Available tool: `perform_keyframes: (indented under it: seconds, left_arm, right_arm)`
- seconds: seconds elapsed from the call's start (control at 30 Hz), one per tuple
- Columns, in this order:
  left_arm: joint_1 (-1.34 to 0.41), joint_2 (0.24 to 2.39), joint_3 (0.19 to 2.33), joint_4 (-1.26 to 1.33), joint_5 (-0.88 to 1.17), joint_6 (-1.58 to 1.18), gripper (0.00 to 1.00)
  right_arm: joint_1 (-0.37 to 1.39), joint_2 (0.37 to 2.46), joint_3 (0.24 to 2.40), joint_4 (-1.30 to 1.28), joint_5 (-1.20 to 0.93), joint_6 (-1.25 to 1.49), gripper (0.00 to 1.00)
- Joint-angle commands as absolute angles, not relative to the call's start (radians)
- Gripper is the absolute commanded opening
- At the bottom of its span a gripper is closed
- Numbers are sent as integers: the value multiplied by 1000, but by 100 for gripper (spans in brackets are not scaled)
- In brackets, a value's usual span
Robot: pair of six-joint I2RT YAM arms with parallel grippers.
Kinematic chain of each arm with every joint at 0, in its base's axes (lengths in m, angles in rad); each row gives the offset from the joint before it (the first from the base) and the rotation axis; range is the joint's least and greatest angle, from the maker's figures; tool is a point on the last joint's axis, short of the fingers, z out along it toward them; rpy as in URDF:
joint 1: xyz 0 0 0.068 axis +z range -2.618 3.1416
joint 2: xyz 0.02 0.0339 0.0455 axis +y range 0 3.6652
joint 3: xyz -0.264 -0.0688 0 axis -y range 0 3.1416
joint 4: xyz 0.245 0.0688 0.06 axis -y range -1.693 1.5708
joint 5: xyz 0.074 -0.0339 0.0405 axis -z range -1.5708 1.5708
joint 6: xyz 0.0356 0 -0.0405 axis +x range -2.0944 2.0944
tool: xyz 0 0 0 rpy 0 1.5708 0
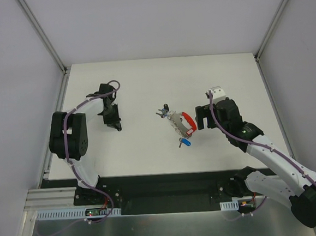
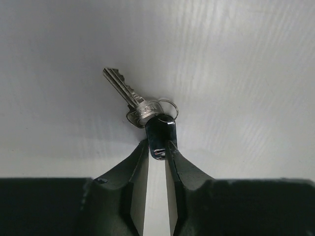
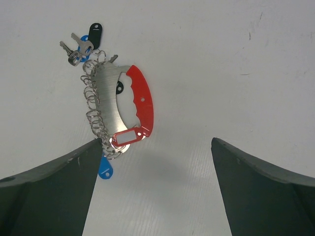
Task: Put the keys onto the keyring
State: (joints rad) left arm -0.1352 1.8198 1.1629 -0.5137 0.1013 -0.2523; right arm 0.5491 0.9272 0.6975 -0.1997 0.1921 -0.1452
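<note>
Clearly, our left fingers (image 2: 141, 156) clenched the black-headed key (image 2: 160, 130) at the counter (image 1: 144, 86), well apart from the keyring (image 3: 112, 98), which lay mid-counter; our right fingers (image 3: 64, 177) stood spread wide just beside it, grasping nothing.

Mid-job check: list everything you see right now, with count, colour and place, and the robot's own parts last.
table: one, white, under everything.
keyring: one, silvery curved plate with a red grip and a row of wire rings, mid-table.
label tag: one, red frame with whitish insert, at the keyring's near end.
blue tag: one, blue, just below the label tag.
key bunch: one cluster, silvery with black and blue heads, at the keyring's far end; exact key count unclear.
loose key: one, silvery with a black head and a small ring, left side of the table.
left hand: one, black, shut on the loose key's black head.
right hand: one, black, open and empty, just right of the keyring.
</note>
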Motion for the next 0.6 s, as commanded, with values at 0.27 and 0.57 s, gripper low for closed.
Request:
perform_keyframes:
  seconds: [0.27,0.57]
  left_arm:
    - [-397,1729,1017,-589,103,-472,19]
    - [-570,1752,1066,-575,61,-494,19]
  right_arm:
    - [546,931,745,-242,111,-155,96]
    - [546,1029,795,-344,38,-124,96]
